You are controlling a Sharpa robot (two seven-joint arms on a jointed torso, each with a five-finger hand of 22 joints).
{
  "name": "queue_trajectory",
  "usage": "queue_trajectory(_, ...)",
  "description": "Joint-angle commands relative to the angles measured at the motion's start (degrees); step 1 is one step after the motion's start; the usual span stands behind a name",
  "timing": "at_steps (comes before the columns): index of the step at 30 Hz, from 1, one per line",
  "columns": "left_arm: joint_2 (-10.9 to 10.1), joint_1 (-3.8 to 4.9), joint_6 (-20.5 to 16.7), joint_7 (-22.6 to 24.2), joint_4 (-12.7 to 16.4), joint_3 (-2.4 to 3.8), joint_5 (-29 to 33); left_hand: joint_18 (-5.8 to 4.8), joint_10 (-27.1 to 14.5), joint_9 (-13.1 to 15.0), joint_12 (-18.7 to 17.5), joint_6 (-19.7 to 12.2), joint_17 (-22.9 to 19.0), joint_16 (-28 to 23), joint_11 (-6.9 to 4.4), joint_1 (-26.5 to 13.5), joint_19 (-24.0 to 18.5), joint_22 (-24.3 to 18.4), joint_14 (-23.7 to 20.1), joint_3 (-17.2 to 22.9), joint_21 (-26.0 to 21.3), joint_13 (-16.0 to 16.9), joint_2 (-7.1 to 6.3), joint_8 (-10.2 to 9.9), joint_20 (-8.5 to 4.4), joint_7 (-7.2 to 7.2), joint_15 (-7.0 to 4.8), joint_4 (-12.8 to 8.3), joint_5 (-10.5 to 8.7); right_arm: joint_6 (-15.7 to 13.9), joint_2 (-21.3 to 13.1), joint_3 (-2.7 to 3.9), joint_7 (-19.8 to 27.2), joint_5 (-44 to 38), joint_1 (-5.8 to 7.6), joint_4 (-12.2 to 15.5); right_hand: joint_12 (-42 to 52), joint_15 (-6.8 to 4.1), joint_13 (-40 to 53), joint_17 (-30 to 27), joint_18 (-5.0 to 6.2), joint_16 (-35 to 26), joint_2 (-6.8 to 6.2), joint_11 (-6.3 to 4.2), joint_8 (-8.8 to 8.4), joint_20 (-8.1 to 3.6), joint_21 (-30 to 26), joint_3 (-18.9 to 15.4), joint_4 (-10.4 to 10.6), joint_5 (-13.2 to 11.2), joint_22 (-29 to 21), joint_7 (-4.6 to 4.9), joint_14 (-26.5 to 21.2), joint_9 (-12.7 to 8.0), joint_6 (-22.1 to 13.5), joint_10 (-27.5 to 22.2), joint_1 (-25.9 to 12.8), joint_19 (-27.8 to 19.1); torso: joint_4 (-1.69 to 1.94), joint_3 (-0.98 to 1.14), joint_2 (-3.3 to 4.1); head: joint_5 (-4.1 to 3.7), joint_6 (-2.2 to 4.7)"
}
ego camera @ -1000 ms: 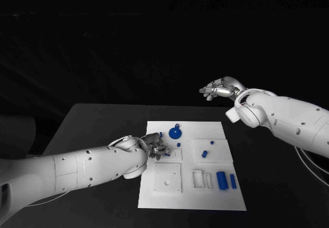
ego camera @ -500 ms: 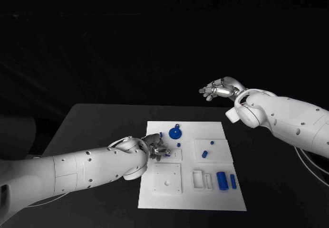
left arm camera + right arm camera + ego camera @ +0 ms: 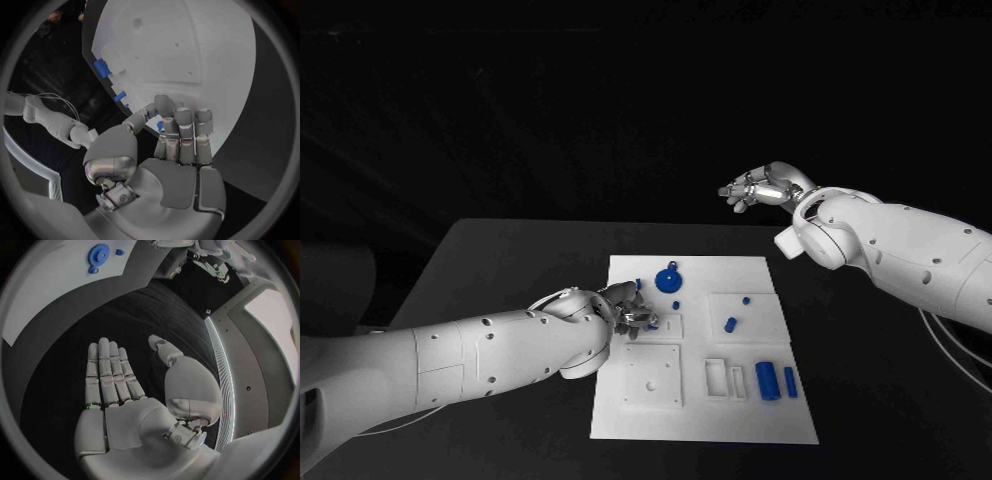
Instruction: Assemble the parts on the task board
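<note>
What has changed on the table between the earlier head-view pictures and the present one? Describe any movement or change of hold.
Nothing visibly changed. The left hand stays over the left part of the task board, with a small blue part at its fingertips. The right hand stays raised beyond the board with fingers apart, holding nothing. The blue gear and the other parts lie as before.

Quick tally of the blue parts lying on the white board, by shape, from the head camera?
Blue toothed disc: 1
Small blue parts: 5
Blue cylinders: 2
Total: 8, not counting a blue bit at the left hand's fingertips.
</note>
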Motion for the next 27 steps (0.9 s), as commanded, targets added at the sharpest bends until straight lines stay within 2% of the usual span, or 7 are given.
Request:
queue_trajectory(1, 0.38, -0.07, 1.77, 0.01, -0.29, -0.02, 0.02, 1.16, -0.74, 0.36, 0.57, 8.48, -0.11, 0.43, -1.33, 0.78, -0.02, -0.17, 0.16, -0.09, 0.50, -0.09, 0.33, 0.33, -7.08, -5.30, -0.29, -0.18, 1.70, 1.05, 0.13, 0.02, 0.25, -0.46, -0.01, 0.04, 0.28, 0.03, -0.08, -0.08, 0.48, 0.10, 0.36, 0.26, 0.27, 0.33, -0.27, -0.30, -0.02, 0.16, 0.05, 0.19, -0.39, -0.09, -0.35, 0.07, -0.43, -0.21, -0.01, 0.00, 0.02, 0.05, 0.05)
queue_trajectory(9, 0.99, -0.05, 3.87, -0.08, -0.83, -0.01, 0.70, 1.20, -0.58, 0.69, 1.58, 9.11, -0.12, 1.15, -1.40, 0.26, -0.02, -0.38, 0.30, -0.42, 1.05, 0.09, 0.21, 0.45, -7.14, -5.47, -0.37, -0.16, 3.41, 1.14, 0.30, 0.01, 0.22, -0.50, -0.04, -0.09, 0.29, 0.04, -0.12, -0.10, 0.50, 0.10, 0.37, 0.26, 0.28, 0.35, -0.30, -0.31, -0.03, 0.19, 0.05, 0.19, -0.41, -0.11, -0.35, 0.05, -0.42, -0.23, -0.05, 0.08, 0.03, 0.11, -0.11)
queue_trajectory(18, 1.22, -0.05, 4.73, -0.01, -1.00, 0.00, 0.93, 1.14, -0.30, 1.16, 3.18, 10.04, 0.11, 2.27, -1.41, -0.74, 0.35, -0.72, 0.47, -0.67, 0.93, 0.65, 0.35, 1.02, -7.05, -5.79, -0.44, -0.07, 3.26, 1.33, 0.47, 0.01, 0.19, -0.51, -0.07, -0.17, 0.31, 0.05, -0.20, -0.12, 0.51, 0.09, 0.38, 0.27, 0.28, 0.38, -0.36, -0.33, -0.05, 0.26, 0.04, 0.19, -0.45, -0.14, -0.37, 0.02, -0.40, -0.27, 0.02, 0.04, -0.02, 0.12, -0.11)
queue_trajectory(27, 1.53, -0.04, 5.23, 0.19, -0.82, 0.00, 0.94, 1.13, -0.32, 1.73, 4.84, 10.57, 0.34, 3.47, -1.45, -1.79, 0.93, -0.62, 0.51, -0.51, 0.78, 1.24, 1.11, 1.71, -7.05, -6.08, -0.52, -0.12, 3.66, 1.46, 0.54, 0.00, 0.12, -0.58, -0.07, -0.20, 0.32, 0.07, -0.27, -0.13, 0.53, 0.09, 0.39, 0.29, 0.29, 0.41, -0.40, -0.35, -0.07, 0.30, 0.04, 0.20, -0.49, -0.16, -0.38, -0.02, -0.40, -0.30, -0.01, 0.01, 0.02, 0.14, -0.14)
